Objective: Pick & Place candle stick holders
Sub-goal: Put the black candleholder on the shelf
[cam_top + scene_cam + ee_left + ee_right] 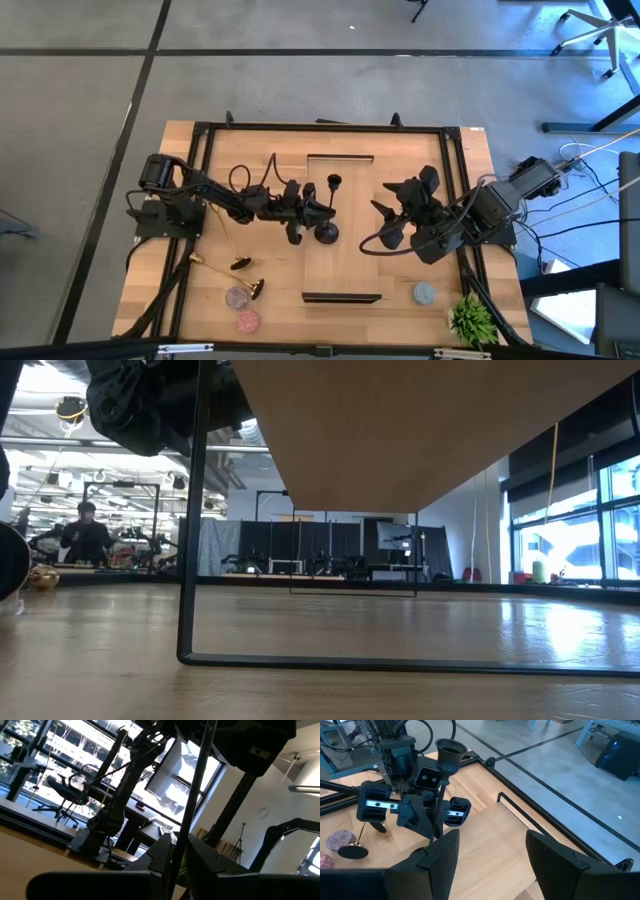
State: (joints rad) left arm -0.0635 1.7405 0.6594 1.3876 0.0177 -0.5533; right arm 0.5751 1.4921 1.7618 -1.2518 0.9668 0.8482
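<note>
Dark right gripper [487,852] fingers are spread and empty near mid-table, while the black holder [329,208] is clamped upright by the left gripper [318,212]; it is best lowered level until the base is seated flat, then released.

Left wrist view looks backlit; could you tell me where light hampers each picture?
Left wrist view: bright windows silhouette the black candle stick holder in the left gripper. Low view: window glare streaks the table at right. High view: evenly lit.
</note>
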